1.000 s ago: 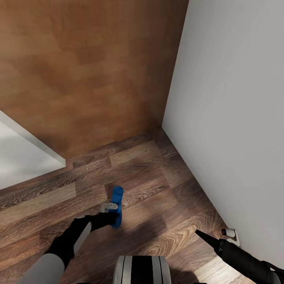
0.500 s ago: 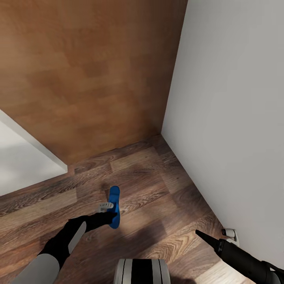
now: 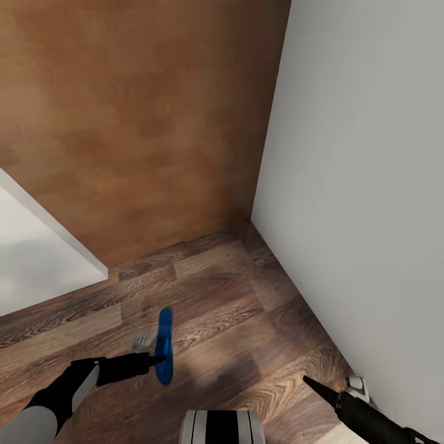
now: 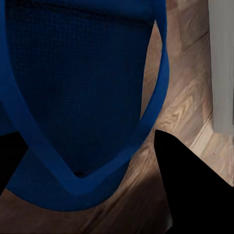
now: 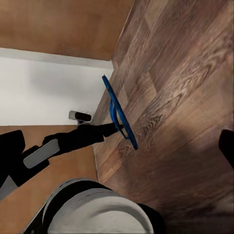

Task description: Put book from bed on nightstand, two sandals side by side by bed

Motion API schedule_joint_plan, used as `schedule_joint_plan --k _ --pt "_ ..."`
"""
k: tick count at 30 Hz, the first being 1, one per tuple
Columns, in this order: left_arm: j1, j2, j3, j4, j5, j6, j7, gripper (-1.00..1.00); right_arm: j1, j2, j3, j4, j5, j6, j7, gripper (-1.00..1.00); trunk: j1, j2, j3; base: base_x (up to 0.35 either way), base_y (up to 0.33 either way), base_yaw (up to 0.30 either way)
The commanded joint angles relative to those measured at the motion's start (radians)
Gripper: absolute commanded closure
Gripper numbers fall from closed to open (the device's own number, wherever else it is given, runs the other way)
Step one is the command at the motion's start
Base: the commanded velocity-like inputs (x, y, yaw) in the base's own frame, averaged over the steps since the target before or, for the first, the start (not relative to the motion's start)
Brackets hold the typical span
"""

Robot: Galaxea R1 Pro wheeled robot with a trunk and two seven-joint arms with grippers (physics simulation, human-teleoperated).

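One bright-blue sandal [image 3: 164,345] hangs on edge a little above the wood-plank floor [image 3: 234,296], and my left gripper [image 3: 157,357] is shut on its lower end. In the left wrist view the sandal's sole and thong strap [image 4: 73,73] sit close up between the two black fingers [image 4: 187,190]. From the right wrist view the sandal [image 5: 119,114] is a thin blue blade at the tip of my left gripper [image 5: 114,127]. My right gripper [image 3: 306,379] hovers low near the white wall, open and holding nothing. The book and the nightstand are out of view.
A tall brown wood panel [image 3: 135,123] meets a white wall [image 3: 370,185] in a corner ahead. A pale flat block [image 3: 37,259] juts in at the left; I cannot tell whether it is the bed. The small white piece near the wall's foot is the camera on my right gripper.
My left arm has drawn the sandal left and toward me, turning it more edge-on. The view has shifted slightly. The right arm has barely moved.
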Motion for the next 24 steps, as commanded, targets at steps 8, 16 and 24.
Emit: schedule_joint_plan --k 8,16,24 --pt "-0.001 -0.006 -0.008 0.04 0.008 0.002 -0.083 1.0 0.003 -0.002 -0.005 0.475 0.155 -0.402 0.005 -1.0 -0.004 0.002 0.031 0.0 0.0 0.0" --pt "-0.001 -0.005 -0.007 0.056 0.008 -0.024 -0.093 1.0 0.002 0.0 -0.006 0.615 0.181 -0.584 0.007 -1.0 -0.007 0.004 0.061 0.0 0.0 0.0" --pt "-0.001 -0.009 -0.008 0.073 0.005 -0.029 -0.092 1.0 0.003 -0.015 -0.011 0.619 0.182 -0.591 0.009 -1.0 -0.011 0.005 0.092 0.0 0.0 0.0"
